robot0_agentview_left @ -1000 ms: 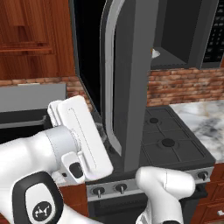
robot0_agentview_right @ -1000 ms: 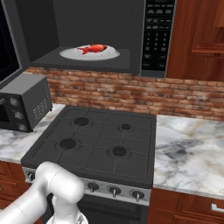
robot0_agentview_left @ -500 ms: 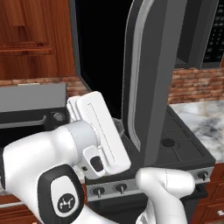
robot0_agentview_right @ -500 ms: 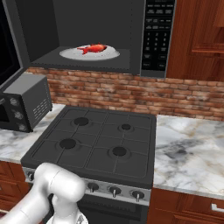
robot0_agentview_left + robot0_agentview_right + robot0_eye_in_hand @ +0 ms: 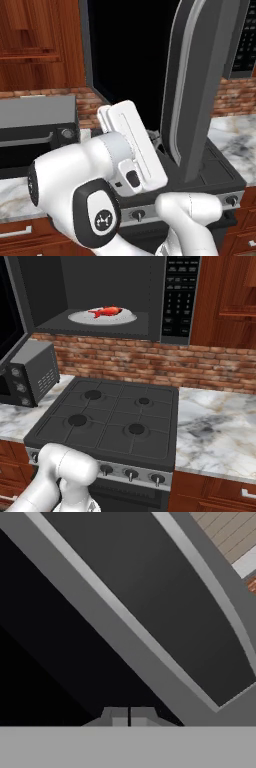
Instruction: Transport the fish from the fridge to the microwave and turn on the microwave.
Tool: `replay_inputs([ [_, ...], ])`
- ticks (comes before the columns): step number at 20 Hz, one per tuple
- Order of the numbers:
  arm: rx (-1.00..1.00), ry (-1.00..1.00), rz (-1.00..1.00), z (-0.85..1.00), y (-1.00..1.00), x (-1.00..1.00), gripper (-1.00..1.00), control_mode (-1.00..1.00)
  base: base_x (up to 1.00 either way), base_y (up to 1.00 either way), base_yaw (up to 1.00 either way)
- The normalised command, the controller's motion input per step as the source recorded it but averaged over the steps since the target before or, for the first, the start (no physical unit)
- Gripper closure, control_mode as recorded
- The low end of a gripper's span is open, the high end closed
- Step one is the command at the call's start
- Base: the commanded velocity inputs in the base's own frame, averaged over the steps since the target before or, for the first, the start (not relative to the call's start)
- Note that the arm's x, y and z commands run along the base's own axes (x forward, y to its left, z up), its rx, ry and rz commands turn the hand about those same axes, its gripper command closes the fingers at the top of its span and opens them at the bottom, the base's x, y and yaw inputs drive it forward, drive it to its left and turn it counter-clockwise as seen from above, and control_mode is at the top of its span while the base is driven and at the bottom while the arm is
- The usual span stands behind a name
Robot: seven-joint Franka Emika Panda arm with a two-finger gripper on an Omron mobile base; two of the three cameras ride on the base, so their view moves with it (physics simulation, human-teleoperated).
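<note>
The red-orange fish [image 5: 106,311] lies on the white round plate [image 5: 80,317] inside the microwave [image 5: 181,301], which hangs above the stove. Its door [image 5: 200,90] stands partly open, edge-on in the left base view, with the long silver handle [image 5: 182,85] facing me. My gripper [image 5: 129,716] is shut with nothing between its tips, close against the dark door [image 5: 150,602] just below the handle strip [image 5: 115,607]. In the left base view my white hand sits low beside the door's outer face. The fridge is out of view.
A black countertop oven [image 5: 30,373] stands on the marble counter left of the stove [image 5: 110,416]. More marble counter [image 5: 215,426] runs to the right. Wooden cabinets [image 5: 225,296] flank the microwave, with a brick wall behind.
The microwave door has swung to the right in the left base view, and my hand has followed behind it. The fish and plate have not moved.
</note>
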Motion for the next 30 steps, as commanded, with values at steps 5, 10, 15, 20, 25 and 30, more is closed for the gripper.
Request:
replay_inputs([
  [5,0.00,0.00,0.04,0.09,-0.29,0.18,1.00,-1.00,0.00,0.00,0.00],
  [10,0.00,0.00,0.06,0.13,-0.27,0.16,1.00,-1.00,0.00,0.00,0.00],
  [15,0.00,0.00,0.07,0.14,-0.31,0.27,1.00,-1.00,0.00,0.00,0.00],
  [20,0.00,0.00,0.10,0.07,-0.32,0.40,1.00,-1.00,0.00,0.00,0.00],
  [25,0.00,0.00,0.12,0.02,-0.35,0.56,1.00,-1.00,0.00,0.00,0.00],
  [30,0.00,0.00,0.17,0.00,-0.27,0.71,1.00,-1.00,0.00,0.00,0.00],
])
